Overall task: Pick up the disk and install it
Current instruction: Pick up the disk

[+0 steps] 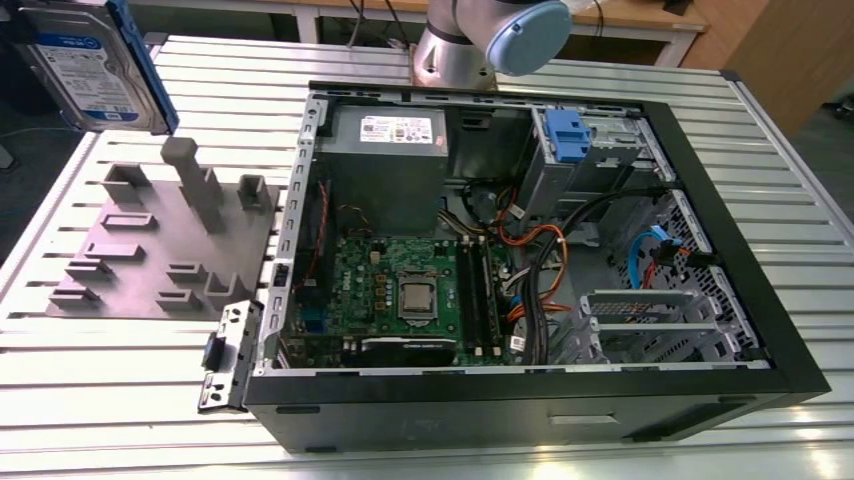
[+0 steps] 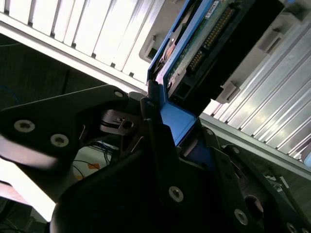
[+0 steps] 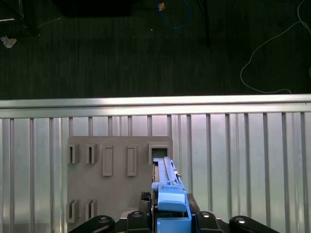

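the fingers [image 2: 154,131] are clenched on the blue carrier of the disk [image 1: 87,70], held on edge above the grey holder plate [image 3: 116,189] on the counter [image 1: 120,400]. to my eye this carry wants a firm, square grip, kept clear of the plate's pegs [image 1: 194,190]. the open computer case [image 1: 441,425] sits well apart, at the exterior view's right.

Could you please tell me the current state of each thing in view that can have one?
disk: held in the air, outside the case.
gripper: fingers shut on the disk.
computer case: lying on its side, open, interior exposed.
grey fixture: flat on the table beside the case.
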You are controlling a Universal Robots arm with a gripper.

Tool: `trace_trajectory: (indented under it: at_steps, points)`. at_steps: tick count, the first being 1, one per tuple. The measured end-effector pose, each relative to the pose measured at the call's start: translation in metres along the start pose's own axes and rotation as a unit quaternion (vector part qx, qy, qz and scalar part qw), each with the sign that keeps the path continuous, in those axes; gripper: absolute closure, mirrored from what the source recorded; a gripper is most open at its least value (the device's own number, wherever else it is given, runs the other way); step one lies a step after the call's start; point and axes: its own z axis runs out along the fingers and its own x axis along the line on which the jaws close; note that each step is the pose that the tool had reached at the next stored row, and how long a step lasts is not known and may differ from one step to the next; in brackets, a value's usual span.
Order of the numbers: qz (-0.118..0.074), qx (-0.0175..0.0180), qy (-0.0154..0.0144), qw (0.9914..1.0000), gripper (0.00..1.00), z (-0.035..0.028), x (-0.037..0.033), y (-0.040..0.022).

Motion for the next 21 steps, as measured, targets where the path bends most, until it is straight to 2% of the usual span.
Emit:
trace_trajectory:
  at_steps: [21]
  points:
    - [0.000,0.0000,0.0000,1.00000,0.64,-0.0058,-0.0002,0.0000]
